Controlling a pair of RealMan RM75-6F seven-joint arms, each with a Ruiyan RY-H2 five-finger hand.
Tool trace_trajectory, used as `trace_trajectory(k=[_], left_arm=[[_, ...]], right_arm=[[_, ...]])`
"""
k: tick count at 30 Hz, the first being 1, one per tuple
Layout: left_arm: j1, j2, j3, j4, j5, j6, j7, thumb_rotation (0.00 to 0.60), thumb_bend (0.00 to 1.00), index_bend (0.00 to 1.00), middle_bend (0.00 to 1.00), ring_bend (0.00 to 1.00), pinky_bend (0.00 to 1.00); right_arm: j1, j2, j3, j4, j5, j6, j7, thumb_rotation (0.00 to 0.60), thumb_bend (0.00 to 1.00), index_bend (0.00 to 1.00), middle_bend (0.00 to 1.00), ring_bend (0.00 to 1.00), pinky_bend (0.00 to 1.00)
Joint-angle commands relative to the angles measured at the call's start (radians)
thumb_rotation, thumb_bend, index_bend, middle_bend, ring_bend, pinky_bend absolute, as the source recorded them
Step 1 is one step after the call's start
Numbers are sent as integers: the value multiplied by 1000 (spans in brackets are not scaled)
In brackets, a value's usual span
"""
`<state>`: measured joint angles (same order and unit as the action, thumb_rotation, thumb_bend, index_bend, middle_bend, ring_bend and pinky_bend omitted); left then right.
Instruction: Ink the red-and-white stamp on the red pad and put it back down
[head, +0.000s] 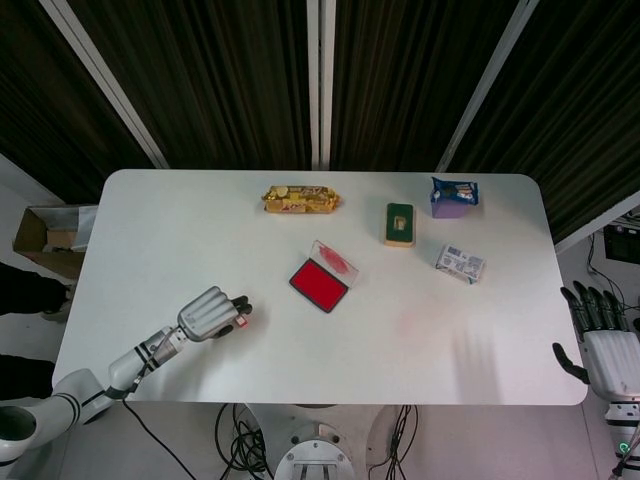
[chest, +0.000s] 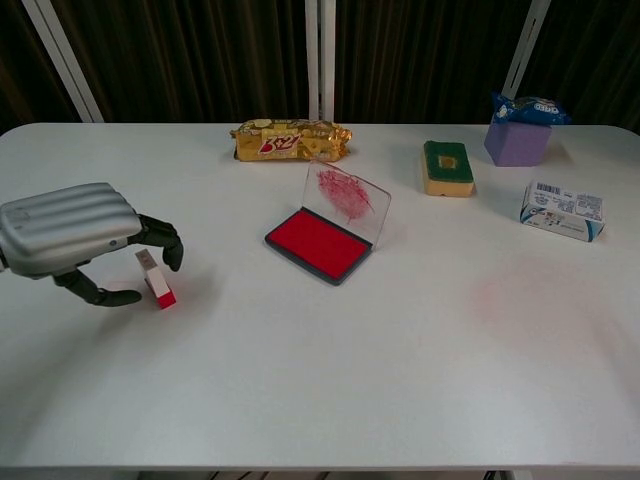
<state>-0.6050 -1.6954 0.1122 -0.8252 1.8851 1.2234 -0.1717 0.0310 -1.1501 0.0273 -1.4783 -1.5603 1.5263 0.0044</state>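
The small red-and-white stamp (head: 241, 320) (chest: 155, 279) stands tilted on the white table (head: 180, 230), at its front left. My left hand (head: 208, 315) (chest: 70, 228) hovers right beside it, fingers (chest: 163, 240) curved over its far side and the thumb (chest: 100, 296) low on its left. I see no firm grip on the stamp. The red ink pad (head: 319, 283) (chest: 318, 243) lies open mid-table, its clear lid raised at the back. My right hand (head: 603, 340) hangs open off the table's right front corner, seen only in the head view.
A gold biscuit pack (head: 300, 199) (chest: 290, 140) lies at the back. A green sponge (head: 399, 223) (chest: 447, 167), a purple box (head: 453, 197) (chest: 520, 130) and a white packet (head: 460, 263) (chest: 562, 211) sit back right. A cardboard box (head: 50, 235) stands off the left edge.
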Motion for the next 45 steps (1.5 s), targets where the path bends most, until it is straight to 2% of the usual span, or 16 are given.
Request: trace_trajectory(k=[1,9,21,30,36,41,45], left_arm=[[-6,-14,12,25,-3,10,-14,600,268,421,410,935,1000],[-13,-39,35,72,-4,30,-25,600,309,453,440,943,1000],[-24,-59,47,109,-25,37,-37,600,313,480,466,947,1000],[-25,-67,54,129,-33,53,-29,600,316,544,523,974,1000],[-30,-68,57,130,-38,56,-33,600,354,578,555,984,1000],[-40,-50,53,101,-52,49,-57,600,378,595,571,992,1000],[-69,9,28,-25,-110,-28,-151,600,382,598,574,995,1000]], right_arm=[[-1,1,1,1,3,1,1,600,236,0,0,0,0],[-1,-2,2,7,11,-7,5,600,243,0,0,0,0],[1,-2,4,10,22,-17,3,600,244,0,0,0,0],[2,0,6,6,27,-21,0,600,244,0,0,0,0],[2,0,5,5,30,-25,-1,600,244,0,0,0,0],[2,2,7,5,31,-23,0,600,244,0,0,0,0],[3,3,8,5,31,-24,3,600,245,0,0,0,0]])
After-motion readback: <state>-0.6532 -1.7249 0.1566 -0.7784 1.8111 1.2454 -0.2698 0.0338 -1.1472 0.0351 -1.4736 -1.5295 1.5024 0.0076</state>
